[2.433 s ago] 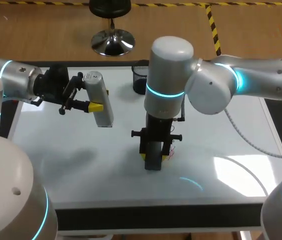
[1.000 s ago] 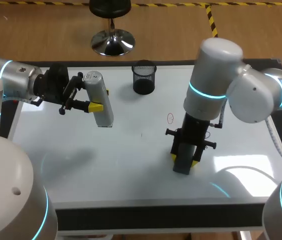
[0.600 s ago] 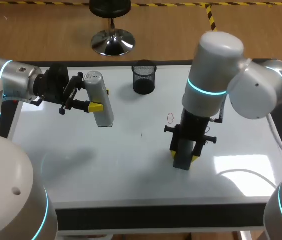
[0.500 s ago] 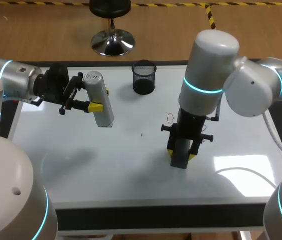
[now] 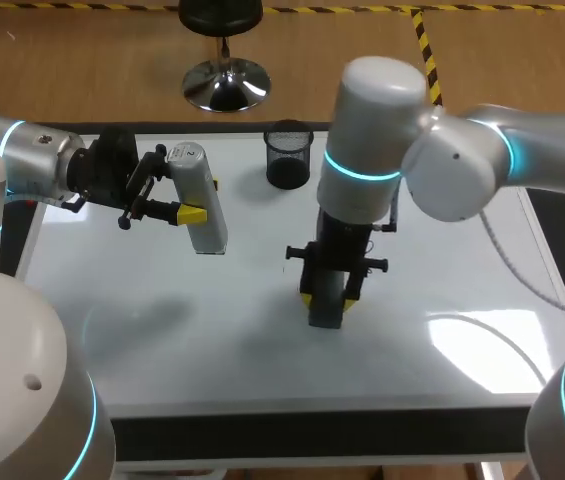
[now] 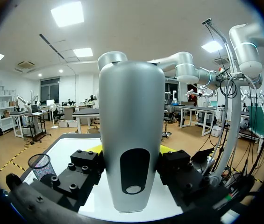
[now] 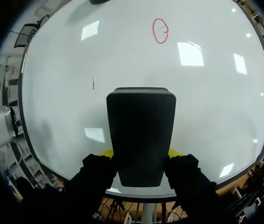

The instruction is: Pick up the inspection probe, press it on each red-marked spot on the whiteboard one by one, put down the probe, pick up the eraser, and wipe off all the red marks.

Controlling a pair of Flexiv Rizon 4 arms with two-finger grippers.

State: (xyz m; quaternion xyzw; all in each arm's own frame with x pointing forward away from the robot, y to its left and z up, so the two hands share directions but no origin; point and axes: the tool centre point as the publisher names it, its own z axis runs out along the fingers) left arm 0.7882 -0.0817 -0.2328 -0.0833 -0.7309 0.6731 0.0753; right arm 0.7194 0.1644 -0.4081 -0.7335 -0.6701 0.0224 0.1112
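Observation:
The grey inspection probe (image 5: 200, 215) hangs in the air over the left of the whiteboard (image 5: 162, 330), with my left gripper (image 5: 200, 198) shut on it. In the left wrist view the probe (image 6: 131, 140) stands upright between the fingers of the left gripper (image 6: 132, 156). My right gripper (image 5: 326, 300) is shut on the black eraser (image 5: 326, 305), held down at the board's middle. The right wrist view has the eraser (image 7: 141, 135) in the right gripper (image 7: 141, 154), and one red circle mark (image 7: 160, 31) lies ahead of it. In the head view my right arm hides that mark.
A black mesh cup (image 5: 287, 155) stands at the board's far edge, also seen in the left wrist view as the mesh cup (image 6: 40, 163). A small dark tick (image 7: 93, 83) sits on the board ahead of the eraser, to one side.
My right arm has carried the eraser leftward across the board, from right of the red circle to the middle. The left arm and probe have kept still.

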